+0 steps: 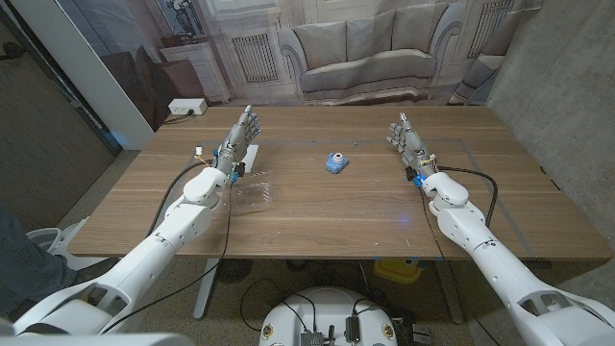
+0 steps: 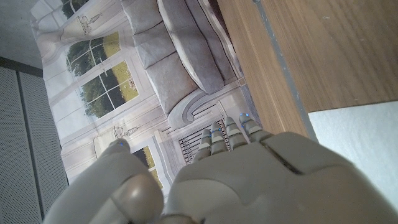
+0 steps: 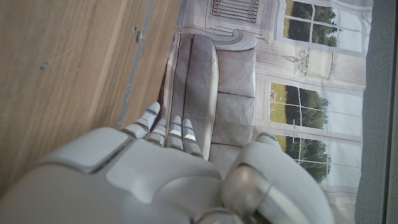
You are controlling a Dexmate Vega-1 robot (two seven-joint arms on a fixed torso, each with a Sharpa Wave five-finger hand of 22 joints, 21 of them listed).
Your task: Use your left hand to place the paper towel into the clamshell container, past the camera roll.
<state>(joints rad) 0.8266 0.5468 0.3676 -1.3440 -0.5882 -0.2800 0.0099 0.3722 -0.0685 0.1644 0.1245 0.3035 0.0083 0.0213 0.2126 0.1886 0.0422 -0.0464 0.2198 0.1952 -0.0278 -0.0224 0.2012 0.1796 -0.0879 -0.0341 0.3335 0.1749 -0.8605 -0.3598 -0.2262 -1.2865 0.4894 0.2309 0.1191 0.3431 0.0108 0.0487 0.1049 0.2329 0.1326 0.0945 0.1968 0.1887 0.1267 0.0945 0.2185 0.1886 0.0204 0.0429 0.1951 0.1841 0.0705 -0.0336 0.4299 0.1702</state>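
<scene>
STEP: pre-grasp, nothing held | left hand [image 1: 242, 135] raised, fingers wide, beyond clamshell container [image 1: 252, 191] near desk [image 1: 365, 216] left edge | right hand [image 1: 408, 141] empty, fingers wide | camera roll [image 1: 335, 163] mid-desk | NEXT: locating paper towel, partly seen below left hand.

The back of the right hand [image 3: 168, 180] is seen, its fingers [image 3: 166, 132] extended together and nothing held in them. The wooden tabletop [image 3: 68, 68] is shown beside the hand, a seam running near its edge. Beyond that edge, a printed backdrop [image 3: 292, 81] of a sofa and windows is seen.
</scene>
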